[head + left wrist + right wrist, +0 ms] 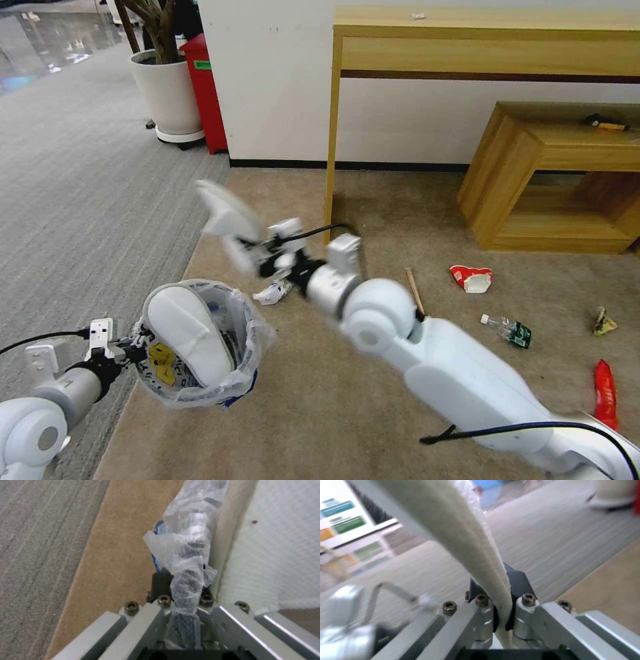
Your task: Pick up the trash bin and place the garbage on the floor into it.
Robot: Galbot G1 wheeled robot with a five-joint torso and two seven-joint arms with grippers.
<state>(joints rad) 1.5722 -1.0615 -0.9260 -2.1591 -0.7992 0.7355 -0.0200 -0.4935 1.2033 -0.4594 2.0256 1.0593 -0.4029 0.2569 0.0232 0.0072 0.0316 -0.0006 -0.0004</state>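
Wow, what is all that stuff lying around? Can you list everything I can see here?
trash bin: one, dark with white bag liner, held up at the rug's left edge
slipper soles: two, white; one inside the bin, one in the air above it
crumpled wrapper: one, white, on the rug by the bin
wooden stick: one, on the rug
paper cup: one, red-white, on the rug
bottle: one, clear, on the rug
red wrapper: one, right edge
planter pot: one, white, far left
red box: one, beside the pot
left tool: shut on the bin's rim
right tool: shut on the raised sole
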